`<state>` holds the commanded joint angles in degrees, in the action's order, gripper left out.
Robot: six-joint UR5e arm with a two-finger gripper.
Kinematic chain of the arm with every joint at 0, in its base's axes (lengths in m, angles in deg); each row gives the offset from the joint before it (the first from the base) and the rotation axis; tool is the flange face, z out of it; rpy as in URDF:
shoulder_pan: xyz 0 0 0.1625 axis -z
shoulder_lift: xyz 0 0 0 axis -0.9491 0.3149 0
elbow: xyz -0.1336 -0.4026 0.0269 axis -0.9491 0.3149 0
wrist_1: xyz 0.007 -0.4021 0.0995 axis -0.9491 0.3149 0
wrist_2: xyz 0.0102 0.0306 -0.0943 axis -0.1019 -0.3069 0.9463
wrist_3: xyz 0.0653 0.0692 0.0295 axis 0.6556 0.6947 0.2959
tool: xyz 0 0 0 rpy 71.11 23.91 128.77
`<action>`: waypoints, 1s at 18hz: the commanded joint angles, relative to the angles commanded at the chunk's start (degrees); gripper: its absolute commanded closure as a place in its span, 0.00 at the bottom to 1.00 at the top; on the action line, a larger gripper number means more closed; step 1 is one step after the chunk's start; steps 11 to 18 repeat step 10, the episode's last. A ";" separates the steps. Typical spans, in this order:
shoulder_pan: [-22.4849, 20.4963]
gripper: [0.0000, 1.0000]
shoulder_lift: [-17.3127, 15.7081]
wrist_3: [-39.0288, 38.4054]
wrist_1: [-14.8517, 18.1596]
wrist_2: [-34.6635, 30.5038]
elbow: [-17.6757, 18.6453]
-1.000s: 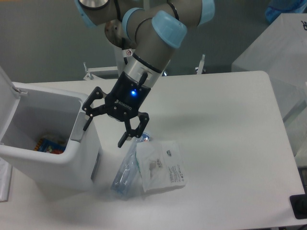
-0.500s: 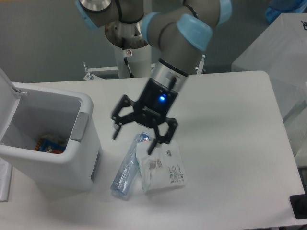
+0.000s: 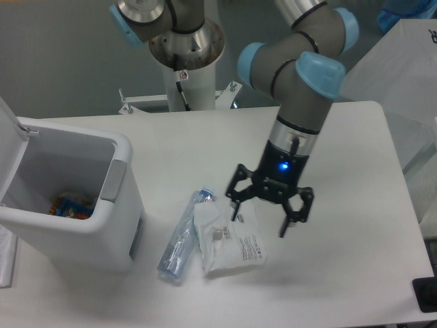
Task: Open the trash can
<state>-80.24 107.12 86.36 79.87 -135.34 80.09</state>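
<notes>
The trash can (image 3: 75, 205) is seen at the table's (image 3: 341, 137) left edge, its lid (image 3: 10, 130) already raised and cut off by the frame. The gripper (image 3: 261, 217) is held over the table with fingers spread wide and empty, well apart from the bin, near a plastic bottle (image 3: 183, 236) and a white packet (image 3: 229, 239). The bin is judged rigid, light and smooth-walled, best worked at the grey tab (image 3: 114, 180) on its rim. Colourful contents inside are only partly made out.
</notes>
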 joint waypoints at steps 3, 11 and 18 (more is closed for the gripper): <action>2.98 0.00 1.84 4.24 6.93 -8.01 -4.39; 6.50 0.00 3.87 10.57 16.80 -22.61 -9.42; 6.50 0.00 3.87 10.57 16.80 -22.61 -9.42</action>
